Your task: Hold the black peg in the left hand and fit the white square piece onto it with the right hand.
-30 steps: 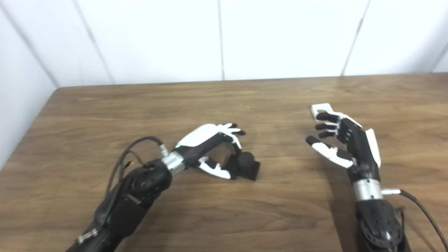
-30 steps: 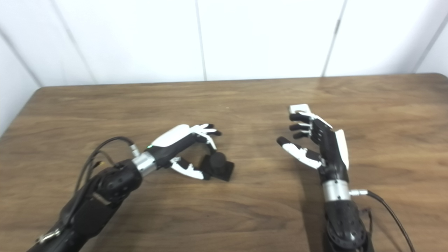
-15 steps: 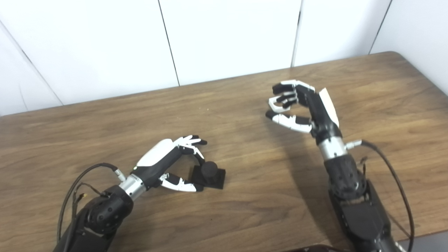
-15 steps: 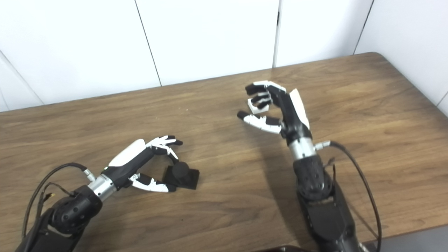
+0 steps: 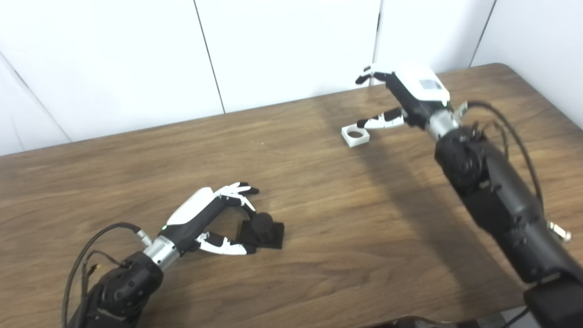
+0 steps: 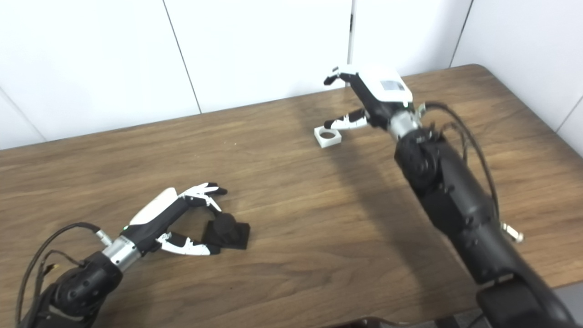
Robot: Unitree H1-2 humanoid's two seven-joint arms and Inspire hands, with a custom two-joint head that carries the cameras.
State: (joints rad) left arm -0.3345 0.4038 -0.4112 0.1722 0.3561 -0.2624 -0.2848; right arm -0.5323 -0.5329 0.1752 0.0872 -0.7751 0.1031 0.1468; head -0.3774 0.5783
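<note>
Peg: I see black peg (image 6: pixel 225 231) on worktop (image 6: pixel 291 218), left robot hand (image 6: pixel 175 223) cupped around it.
Piece: white square piece (image 6: pixel 327 136) flat, right robot hand (image 6: pixel 364 98) spread above.

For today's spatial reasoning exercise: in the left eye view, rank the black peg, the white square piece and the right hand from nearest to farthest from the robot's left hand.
1. Black peg: right at the left hand's fingertips, on the table near the front.
2. White square piece: far across the table, up and to the right.
3. Right hand: just beyond the white piece, raised over the far right.
</note>
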